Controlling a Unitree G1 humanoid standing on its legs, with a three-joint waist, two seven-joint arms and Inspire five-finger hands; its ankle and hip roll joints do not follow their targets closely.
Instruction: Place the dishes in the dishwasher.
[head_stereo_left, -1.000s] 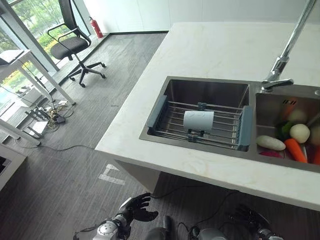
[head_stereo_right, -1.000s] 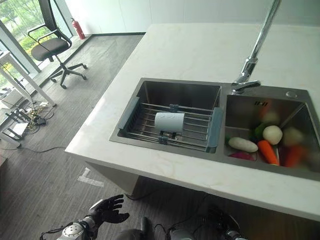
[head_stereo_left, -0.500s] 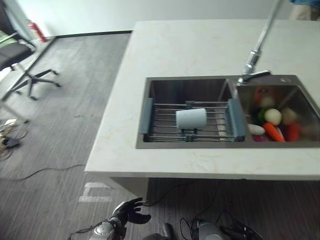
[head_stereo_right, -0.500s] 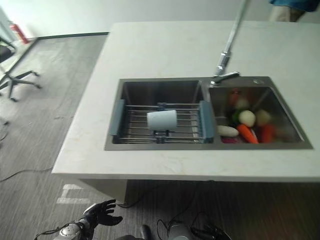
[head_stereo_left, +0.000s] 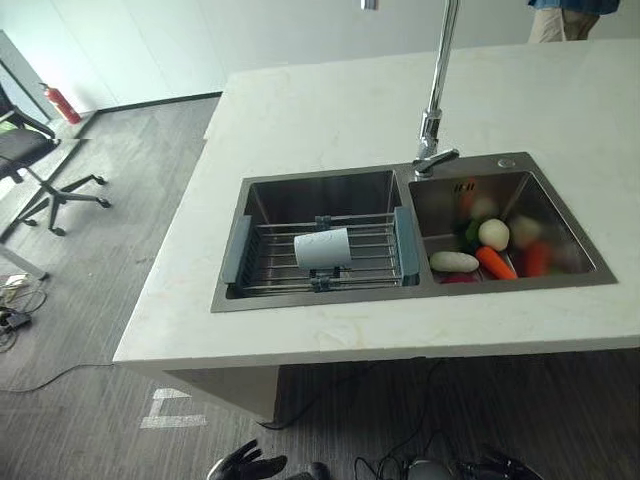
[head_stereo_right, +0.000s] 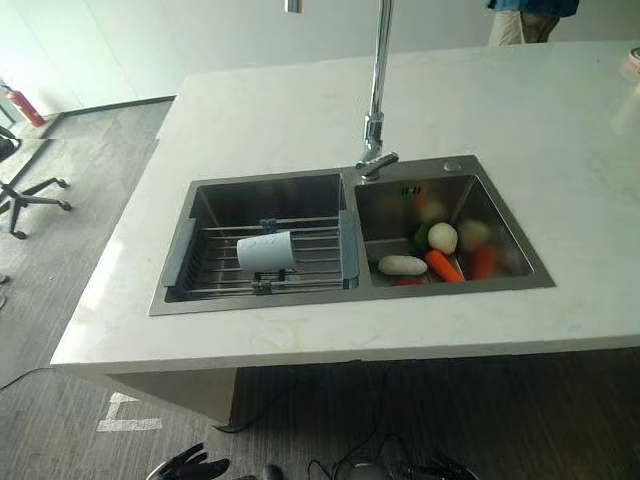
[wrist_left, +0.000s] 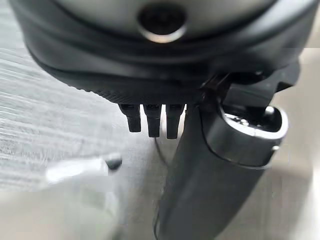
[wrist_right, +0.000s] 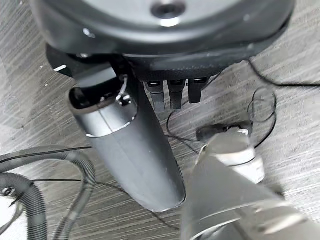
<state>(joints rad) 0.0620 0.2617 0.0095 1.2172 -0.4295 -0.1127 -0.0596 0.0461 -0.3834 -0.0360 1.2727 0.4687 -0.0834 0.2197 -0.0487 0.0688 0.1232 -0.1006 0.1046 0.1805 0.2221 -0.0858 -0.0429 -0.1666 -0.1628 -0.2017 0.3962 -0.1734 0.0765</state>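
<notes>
The two eye views are looking down from high up at the white counter (head_stereo_left: 330, 110) and its double sink (head_stereo_left: 410, 232). They are sitting side by side, so both are showing the same counter, sink, tall tap (head_stereo_right: 377, 90) and grey floor (head_stereo_left: 120, 230), just a little shifted. The left wrist view is looking along the left robot hand (wrist_left: 155, 117) from very close, facing the floor. The right wrist view is doing the same along the right robot hand (wrist_right: 170, 92), facing the floor too.
</notes>
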